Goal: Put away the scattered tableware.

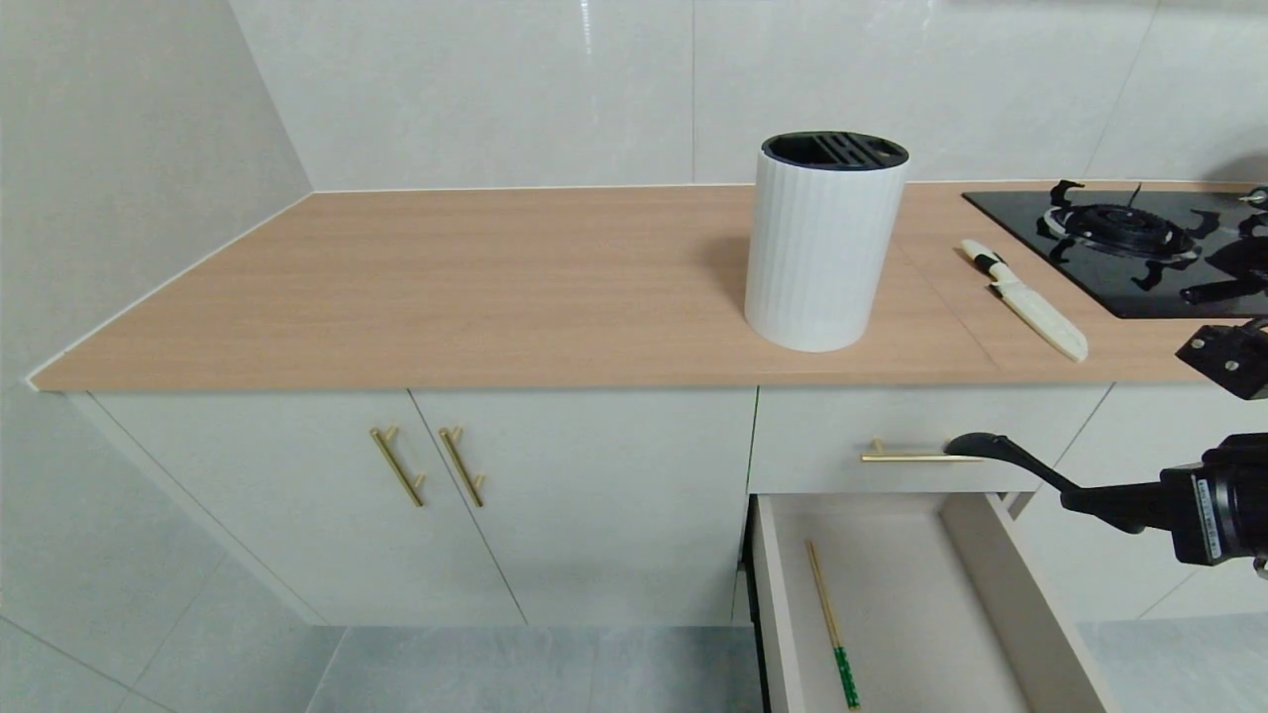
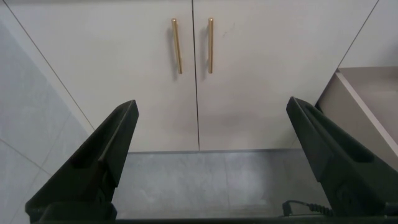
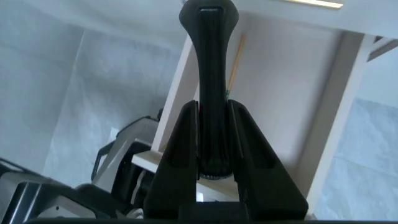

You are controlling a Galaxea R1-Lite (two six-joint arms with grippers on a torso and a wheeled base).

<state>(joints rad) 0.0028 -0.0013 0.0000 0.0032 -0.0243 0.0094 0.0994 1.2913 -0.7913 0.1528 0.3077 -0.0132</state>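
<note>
Above the open drawer (image 1: 1001, 584), your right gripper (image 3: 212, 149) is clamped tight on the handle of a black spoon (image 1: 1001, 454). Chopsticks (image 1: 830, 624) lie inside the drawer. On the counter (image 1: 495, 287), a knife (image 1: 1025, 300) lies beside the white holder (image 1: 822, 257). Your left gripper (image 2: 211, 109) gapes wide, empty, facing the cabinet doors (image 2: 249, 74).

Black stove (image 1: 1129, 243) far right on wooden counter (image 1: 446, 287). White cabinet doors (image 1: 416, 495) below left, gold handles (image 1: 399, 466). Tiled wall (image 1: 475, 89) behind.
</note>
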